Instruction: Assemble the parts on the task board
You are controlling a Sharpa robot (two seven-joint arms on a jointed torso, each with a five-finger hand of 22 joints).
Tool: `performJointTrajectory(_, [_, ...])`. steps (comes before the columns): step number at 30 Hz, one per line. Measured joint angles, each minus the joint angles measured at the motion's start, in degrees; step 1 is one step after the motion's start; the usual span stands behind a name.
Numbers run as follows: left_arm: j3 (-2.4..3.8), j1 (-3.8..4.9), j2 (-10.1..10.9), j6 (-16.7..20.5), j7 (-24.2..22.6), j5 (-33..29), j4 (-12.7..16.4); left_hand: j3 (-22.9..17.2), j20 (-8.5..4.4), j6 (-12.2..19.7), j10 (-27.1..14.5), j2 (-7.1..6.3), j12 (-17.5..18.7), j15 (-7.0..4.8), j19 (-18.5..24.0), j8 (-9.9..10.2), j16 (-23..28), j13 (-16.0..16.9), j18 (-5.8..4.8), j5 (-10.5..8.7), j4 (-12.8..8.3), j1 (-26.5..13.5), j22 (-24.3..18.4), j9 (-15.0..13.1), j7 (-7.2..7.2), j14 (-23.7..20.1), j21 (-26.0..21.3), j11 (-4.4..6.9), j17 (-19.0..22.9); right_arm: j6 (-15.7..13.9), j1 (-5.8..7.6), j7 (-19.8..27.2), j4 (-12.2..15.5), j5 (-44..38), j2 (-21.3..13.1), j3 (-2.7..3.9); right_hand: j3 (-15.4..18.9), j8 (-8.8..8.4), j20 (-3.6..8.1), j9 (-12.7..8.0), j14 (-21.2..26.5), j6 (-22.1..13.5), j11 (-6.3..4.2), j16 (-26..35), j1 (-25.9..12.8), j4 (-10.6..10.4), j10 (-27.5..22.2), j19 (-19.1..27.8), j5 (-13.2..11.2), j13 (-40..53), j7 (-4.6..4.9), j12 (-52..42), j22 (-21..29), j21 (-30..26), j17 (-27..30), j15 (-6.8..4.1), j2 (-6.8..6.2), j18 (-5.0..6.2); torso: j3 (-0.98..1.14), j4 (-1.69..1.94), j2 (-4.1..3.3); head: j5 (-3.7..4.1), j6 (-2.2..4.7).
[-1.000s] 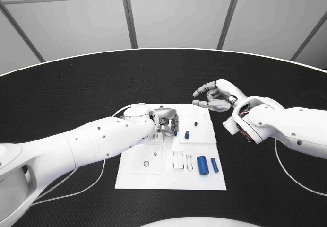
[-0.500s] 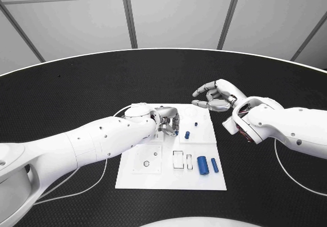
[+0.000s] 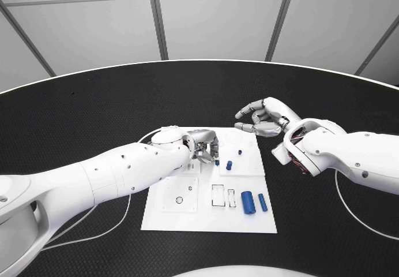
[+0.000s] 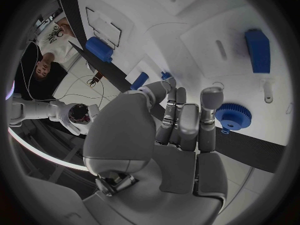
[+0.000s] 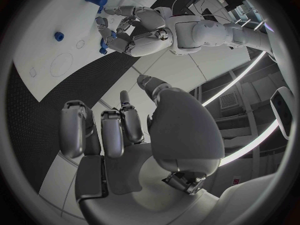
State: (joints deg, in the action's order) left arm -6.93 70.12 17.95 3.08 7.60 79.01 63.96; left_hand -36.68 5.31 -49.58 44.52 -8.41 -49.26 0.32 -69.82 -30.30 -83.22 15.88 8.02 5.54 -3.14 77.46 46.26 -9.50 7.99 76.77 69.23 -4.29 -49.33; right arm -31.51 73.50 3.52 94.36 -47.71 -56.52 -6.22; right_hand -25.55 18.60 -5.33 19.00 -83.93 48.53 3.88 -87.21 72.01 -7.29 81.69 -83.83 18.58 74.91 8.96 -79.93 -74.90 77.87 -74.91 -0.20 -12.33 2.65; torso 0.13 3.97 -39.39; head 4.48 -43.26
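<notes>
Smooth white task board (image 3: 187,216), matt table (image 3: 100,109)

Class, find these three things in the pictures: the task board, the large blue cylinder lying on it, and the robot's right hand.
task board (image 3: 166,219), head view, bare white corner nearest the robot.
large blue cylinder (image 3: 248,202), head view, middle of its body.
right hand (image 3: 264,118), head view, middle of the hand.

Black table (image 3: 100,109), round edge with a pale rim, fine textured surface. White task board (image 3: 208,222) lies flat on it near the middle, long side running away from the robot; thin white cables (image 3: 108,222) trail over the tabletop on either side of the board. On the board: two blue cylindrical parts (image 3: 248,201) side by side near the right edge, smaller blue parts (image 3: 229,165) further up, plus several rectangular and round cutouts.
</notes>
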Motion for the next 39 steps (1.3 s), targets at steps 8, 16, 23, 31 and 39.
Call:
performJointTrajectory(8, [0.00,-0.02,0.8,0.5,-3.0,-0.7,0.8,-2.6,-0.06,-0.2,0.0,0.70,-0.2,0.00,-0.1,0.0,0.0,-0.3,0.00,0.00,-1.1,0.2,-0.1,-0.1,0.19,0.0,0.0,0.00,1.2,0.1,0.00,0.0,0.0,0.0,0.0,0.00,0.0,0.00,0.00,0.0,0.0,0.2,0.00,0.0,0.0,0.0,0.0,0.0,0.0,0.0,-0.18,0.0,0.0,0.0,0.0,0.00,0.00,0.00,-0.06,0.01,0.00,-0.09,0.09])
performJointTrajectory(16, [-0.01,-0.03,1.7,1.4,-7.1,-1.7,1.6,-4.7,0.23,0.4,-0.4,-0.81,0.1,0.21,2.3,0.7,0.0,-1.1,0.00,0.00,-3.2,0.9,-3.1,-0.1,0.53,-1.2,-1.1,-0.41,2.9,0.1,0.00,0.0,-0.1,0.0,-0.1,0.00,0.0,0.00,0.00,0.0,0.0,0.2,0.00,0.0,0.0,0.0,0.0,0.0,0.0,0.0,-0.18,0.0,0.0,0.0,0.0,0.00,0.00,-0.01,-0.07,0.03,-0.03,-0.10,0.09])
performJointTrajectory(23, [-0.01,-0.03,2.4,0.8,-8.1,-1.7,2.2,-5.3,0.30,1.3,-1.0,-1.85,0.2,0.62,3.0,1.6,0.0,-1.4,0.01,0.00,-4.2,1.0,-3.2,0.2,0.60,-1.7,-1.0,-1.03,2.8,0.2,0.00,0.0,-0.1,0.0,-0.1,0.00,0.0,0.00,0.00,0.0,0.0,0.2,0.00,0.0,0.0,0.0,0.0,0.0,0.0,0.0,-0.18,0.0,0.0,0.0,0.0,0.00,0.00,0.00,-0.10,0.05,-0.06,-0.01,0.13])
performJointTrajectory(31, [-0.01,-0.03,2.0,-1.4,-5.9,0.2,1.9,-5.5,1.63,1.1,-2.4,-2.46,-1.7,1.13,-0.5,2.6,-0.7,-0.9,0.00,0.00,-4.9,0.4,9.1,0.1,0.43,-2.6,8.1,-1.53,3.0,0.2,0.00,0.0,-0.1,0.0,-0.1,0.00,0.0,0.00,0.00,0.0,0.0,0.2,0.00,0.0,0.0,0.0,0.0,0.0,0.0,0.0,-0.18,0.0,0.0,0.0,0.0,0.00,0.00,0.00,-0.09,0.03,-0.08,0.01,0.10])
performJointTrajectory(39, [-0.01,-0.04,1.2,-2.3,-4.6,1.4,1.1,-5.7,2.57,0.3,-3.1,-2.13,-6.6,1.62,-4.1,2.8,-2.4,0.8,-2.63,0.00,-5.6,0.1,23.9,-0.7,0.30,-1.8,18.7,-1.44,0.3,0.2,0.00,0.0,0.0,0.0,-0.1,0.00,0.0,0.00,0.00,0.0,0.0,0.2,0.00,0.0,0.0,0.0,0.0,0.0,0.0,0.0,-0.18,0.0,0.0,0.0,0.0,0.00,0.00,0.00,-0.03,0.01,-0.09,-0.03,0.03])
